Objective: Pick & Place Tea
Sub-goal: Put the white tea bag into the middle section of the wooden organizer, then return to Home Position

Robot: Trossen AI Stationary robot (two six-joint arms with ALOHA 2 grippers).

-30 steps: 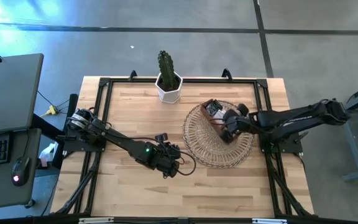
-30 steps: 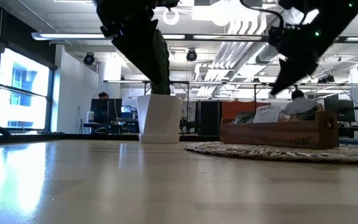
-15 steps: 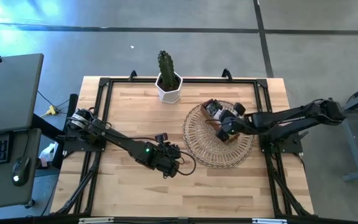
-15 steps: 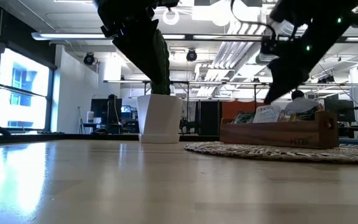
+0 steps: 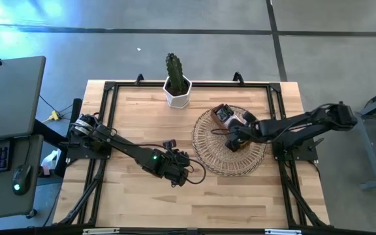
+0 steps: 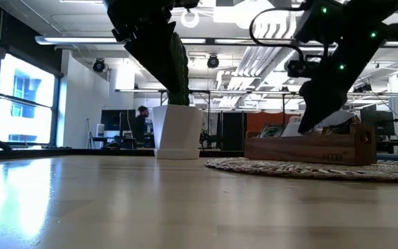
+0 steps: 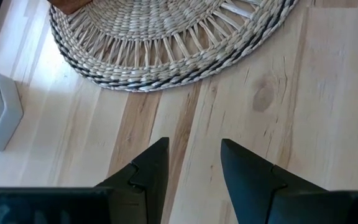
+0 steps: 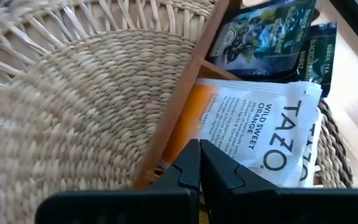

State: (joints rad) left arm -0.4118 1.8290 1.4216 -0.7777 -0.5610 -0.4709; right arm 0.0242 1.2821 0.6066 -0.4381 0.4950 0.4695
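Right end effector [image 8: 199, 163], fingers pressed together, low over the tea [image 8: 263, 134]; left end effector [image 7: 193, 163] spread above the table [image 7: 303, 93].

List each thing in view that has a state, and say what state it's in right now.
left gripper: open, empty, above bare table beside the wicker tray.
right gripper: shut, over the wooden box.
white-and-orange sachet: in the box.
dark sachets: in the box.
cactus pot: upright.
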